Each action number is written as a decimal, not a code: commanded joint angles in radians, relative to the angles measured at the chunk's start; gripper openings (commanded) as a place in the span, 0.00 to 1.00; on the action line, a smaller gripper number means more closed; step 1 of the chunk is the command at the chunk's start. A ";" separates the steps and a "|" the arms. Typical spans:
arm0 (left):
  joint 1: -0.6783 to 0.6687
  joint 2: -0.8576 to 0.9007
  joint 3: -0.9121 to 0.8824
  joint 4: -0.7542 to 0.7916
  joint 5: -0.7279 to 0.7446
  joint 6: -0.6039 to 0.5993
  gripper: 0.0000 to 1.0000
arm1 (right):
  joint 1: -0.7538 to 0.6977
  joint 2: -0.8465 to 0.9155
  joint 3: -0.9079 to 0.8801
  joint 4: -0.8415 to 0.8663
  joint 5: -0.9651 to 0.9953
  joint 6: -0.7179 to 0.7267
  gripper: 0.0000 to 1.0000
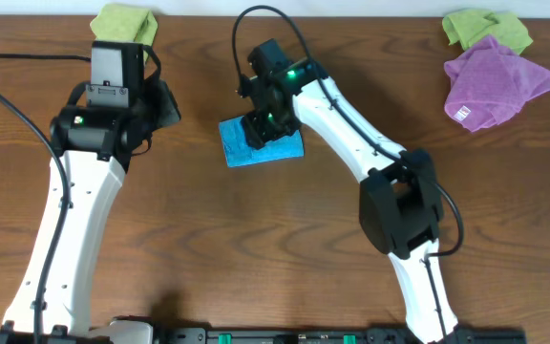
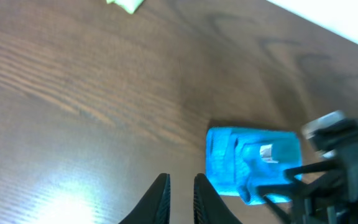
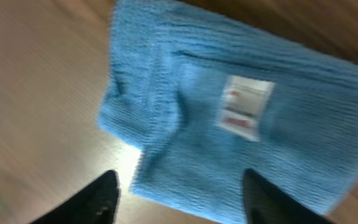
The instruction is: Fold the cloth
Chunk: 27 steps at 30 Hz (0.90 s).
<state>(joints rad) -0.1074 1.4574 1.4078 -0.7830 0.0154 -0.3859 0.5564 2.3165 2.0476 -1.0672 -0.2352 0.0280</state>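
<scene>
From the near edge, both arms reach out over the brown wood-grain table (image 1: 208, 239). The cloth (image 1: 286, 149) lies near the middle of it, already doubled into a small, thick rectangle with its white tag (image 3: 246, 107) facing up.

The right gripper (image 3: 182, 199) hangs directly over the cloth's middle. Its fingers are spread wide and hold nothing, and whether the tips touch the terry cannot be told. The left gripper (image 2: 179, 199) sits well to the left of the cloth over bare wood, with its fingers drawn almost together, a thin gap between them and nothing in it.

The fold looks close to finished, and the step in hand appears to be tidying the packet or letting it go. The near-left corner bulges and one layer edge runs crooked. To do this well, the right arm would probably press flat along that loose edge and lift off straight, since a sideways drag could pull the top layer open.

No containers are in view. Further off, a purple cloth (image 1: 495, 81) lies far right with a lime-green cloth (image 1: 485, 29) just behind it. Another lime-green cloth (image 1: 124, 21) lies at the far left edge.
</scene>
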 commanded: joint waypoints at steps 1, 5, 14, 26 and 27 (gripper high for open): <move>0.005 0.038 -0.058 0.000 0.012 0.016 0.20 | 0.004 -0.011 0.019 0.000 0.070 -0.029 0.56; 0.004 0.115 -0.111 0.027 0.171 0.016 0.33 | 0.016 -0.008 0.019 0.002 0.160 -0.031 0.35; 0.012 0.211 -0.115 0.079 0.270 0.044 0.49 | 0.066 -0.007 0.017 -0.019 0.178 -0.146 0.58; 0.134 0.211 -0.115 0.092 0.423 0.082 0.63 | 0.087 0.007 -0.024 0.019 0.213 -0.141 0.15; 0.139 0.211 -0.115 0.092 0.423 0.089 0.63 | 0.087 0.005 -0.024 0.025 0.213 -0.131 0.07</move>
<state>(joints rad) 0.0154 1.6615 1.2907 -0.6910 0.3836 -0.3382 0.6415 2.3165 2.0331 -1.0492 -0.0341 -0.1123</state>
